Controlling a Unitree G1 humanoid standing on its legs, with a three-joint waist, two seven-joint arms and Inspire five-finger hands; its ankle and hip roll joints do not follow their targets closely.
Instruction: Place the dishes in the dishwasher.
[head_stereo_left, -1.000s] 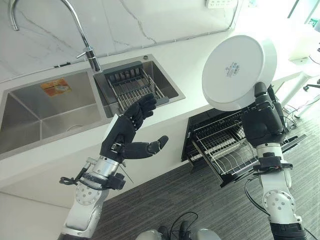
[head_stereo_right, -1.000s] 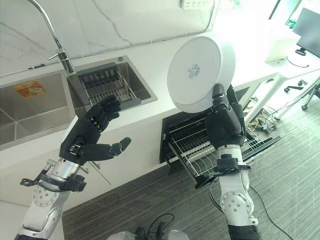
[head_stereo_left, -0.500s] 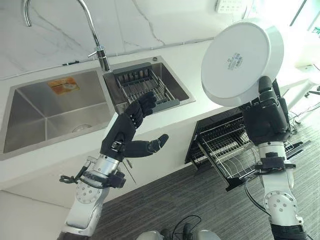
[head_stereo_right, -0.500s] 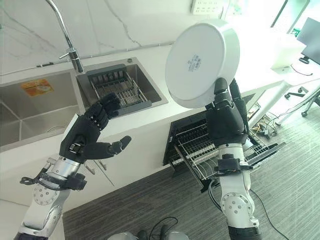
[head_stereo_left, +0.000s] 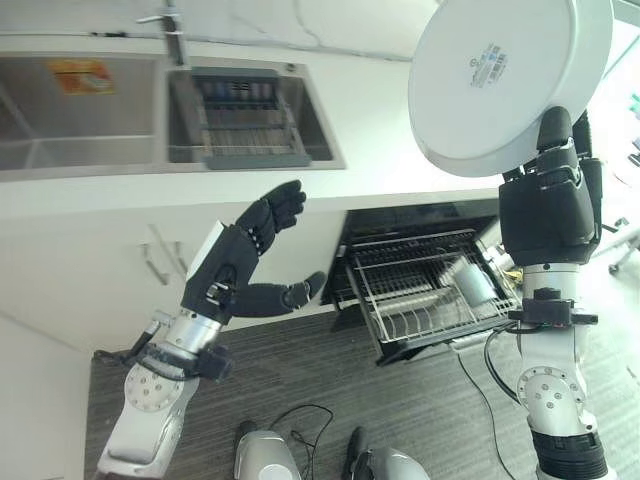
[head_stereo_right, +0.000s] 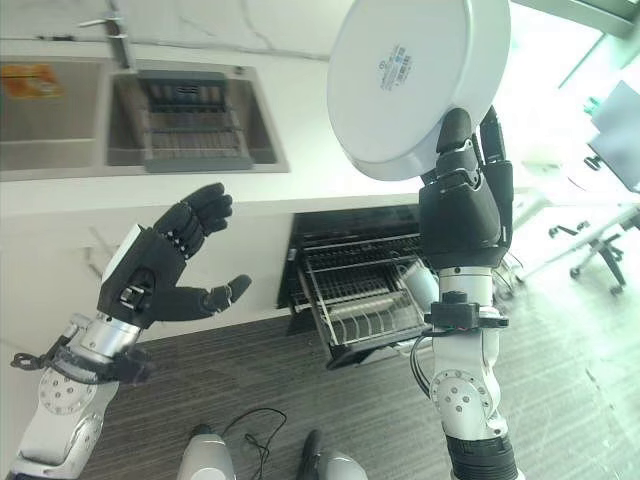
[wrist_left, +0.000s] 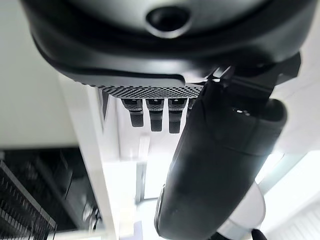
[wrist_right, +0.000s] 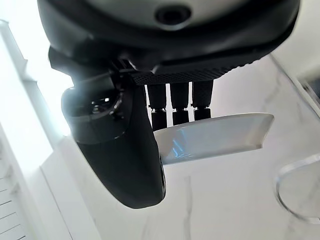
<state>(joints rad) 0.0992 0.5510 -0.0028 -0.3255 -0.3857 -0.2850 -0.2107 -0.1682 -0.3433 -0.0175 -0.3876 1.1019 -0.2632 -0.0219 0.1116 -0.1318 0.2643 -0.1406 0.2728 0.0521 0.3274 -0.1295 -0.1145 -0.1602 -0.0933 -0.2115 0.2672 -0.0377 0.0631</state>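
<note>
A big white dish (head_stereo_left: 505, 80) is held upright and high at the right, its underside facing me. My right hand (head_stereo_left: 548, 205) is shut on its lower rim, thumb on the near face and fingers behind; the same dish (wrist_right: 215, 137) shows between thumb and fingers in the right wrist view. Below it the dishwasher's wire rack (head_stereo_left: 425, 295) is pulled out of the open dishwasher (head_stereo_left: 400, 215) under the counter, with a metal cup (head_stereo_left: 470, 282) lying in it. My left hand (head_stereo_left: 235, 270) hovers open in front of the counter's edge, holding nothing.
A white counter (head_stereo_left: 380, 120) runs across the back with a double steel sink (head_stereo_left: 90, 110), a tap (head_stereo_left: 172, 30) and a wire drainer basket (head_stereo_left: 240, 125) in the right basin. White cabinet doors (head_stereo_left: 110, 270) stand under it. Dark floor (head_stereo_left: 330, 390) lies in front.
The camera has swung, so the sink now sits higher and the dishwasher rack nearer the middle. The right hand has lifted the dish a little higher. The left hand stays open.
</note>
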